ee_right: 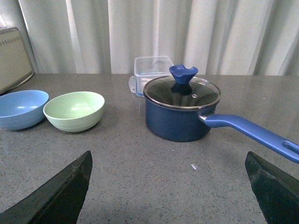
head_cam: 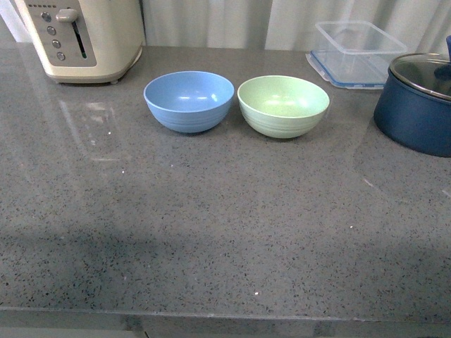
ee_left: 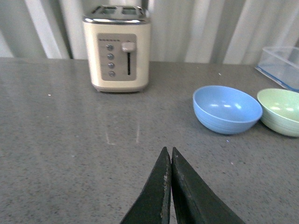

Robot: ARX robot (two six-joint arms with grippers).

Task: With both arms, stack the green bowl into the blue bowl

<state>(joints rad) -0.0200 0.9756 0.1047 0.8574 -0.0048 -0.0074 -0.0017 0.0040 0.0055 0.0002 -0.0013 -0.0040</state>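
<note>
So the surface is a grey speckled stone-look counter, pretty glossy, you can see reflections in it, and behind it hangs a pale pleated curtain. At the back left sits a cream toaster with a column of round buttons and a lever. The blue bowl and the green bowl sit upright side by side toward the back middle of the counter, blue on the left, green on the right, rims so close I can't tell if they actually touch. Both are matte, round, same size, with faint ridges near the base, and both are empty. Back right there's a clear plastic container with a blue rim, and just in front of it a dark navy pot with a glass lid and a blue knob, its long blue handle visible in the right wrist view. The left gripper has its thin black fingers pressed together with nothing in them, hanging over bare counter well away from the bowls. The right gripper is spread wide, also holding nothing.
</note>
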